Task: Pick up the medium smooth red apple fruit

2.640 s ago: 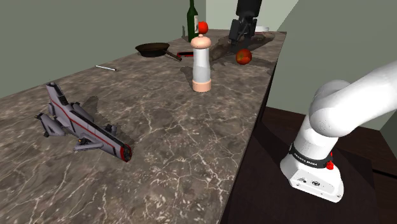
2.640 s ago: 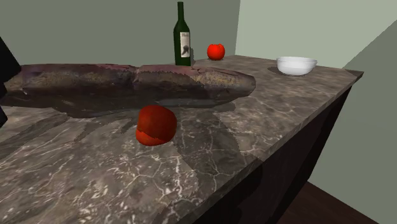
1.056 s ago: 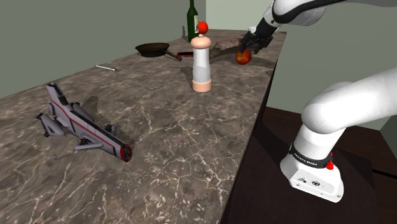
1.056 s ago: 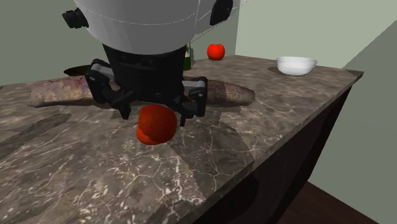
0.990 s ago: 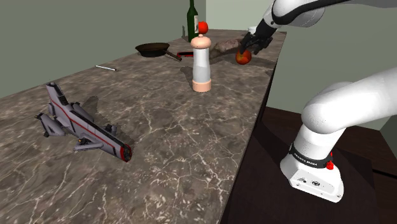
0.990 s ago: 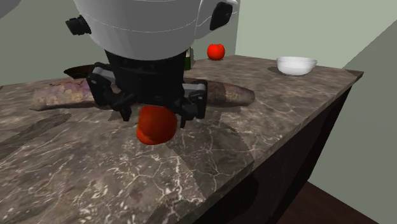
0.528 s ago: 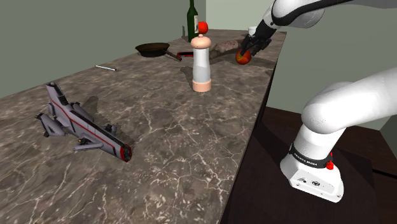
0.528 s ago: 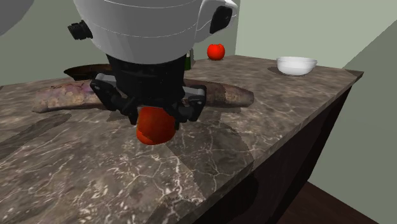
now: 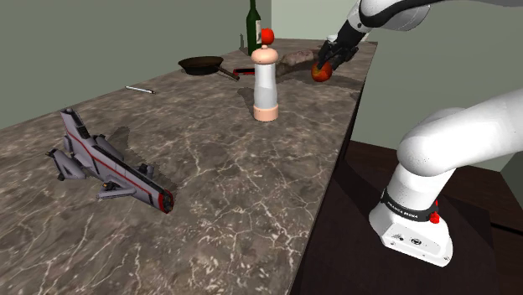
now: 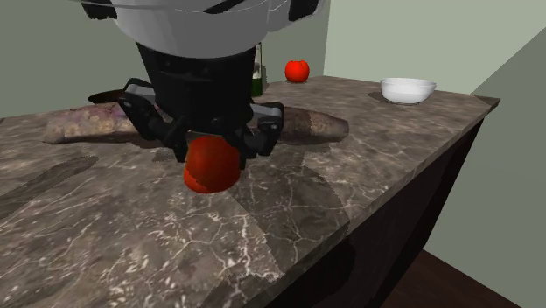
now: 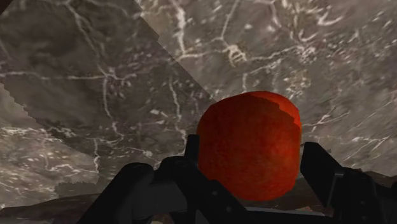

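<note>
— Now that the red apple (image 10: 211,166) is clamped between the black fingers (image 11: 321,168), near the far end of the marble counter (image 9: 251,184) and just in front of a long brown lumpy thing (image 10: 311,122), can the grasp be called done?

— Pretty much, it'd be said. In the wrist view the fingers are seen pressed in on both sides of the fruit, so it's held, not just straddled. Whether it's been raised off the counter can't be told for sure; it looks to be at or barely above the stone. So the step in hand is judged to be the lift. A straight pull upward is what's called for next, with the squeeze kept on, since a smooth round skin could easily be let slip. The other red fruit (image 10: 297,70) and the white bowl (image 10: 408,89) are well apart and shouldn't be bothered.
</note>
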{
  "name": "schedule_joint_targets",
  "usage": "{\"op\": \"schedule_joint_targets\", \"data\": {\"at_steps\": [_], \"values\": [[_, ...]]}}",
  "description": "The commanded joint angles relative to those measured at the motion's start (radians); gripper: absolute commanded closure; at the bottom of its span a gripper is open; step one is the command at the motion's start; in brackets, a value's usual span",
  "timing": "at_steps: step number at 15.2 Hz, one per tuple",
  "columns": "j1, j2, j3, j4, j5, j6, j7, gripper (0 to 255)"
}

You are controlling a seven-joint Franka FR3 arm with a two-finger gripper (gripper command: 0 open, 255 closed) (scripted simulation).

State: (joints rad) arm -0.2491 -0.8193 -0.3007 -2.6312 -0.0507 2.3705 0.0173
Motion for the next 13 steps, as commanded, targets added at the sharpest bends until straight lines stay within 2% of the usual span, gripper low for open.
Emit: {"op": "schedule_joint_targets", "data": {"at_steps": [1,11,13], "values": [[0.001,-0.003,0.005,0.025,0.001,-0.025,0.003,255],[0.009,0.003,0.025,0.161,0.010,-0.154,0.020,255],[0.009,0.004,0.025,0.163,0.010,-0.156,0.020,255]]}}
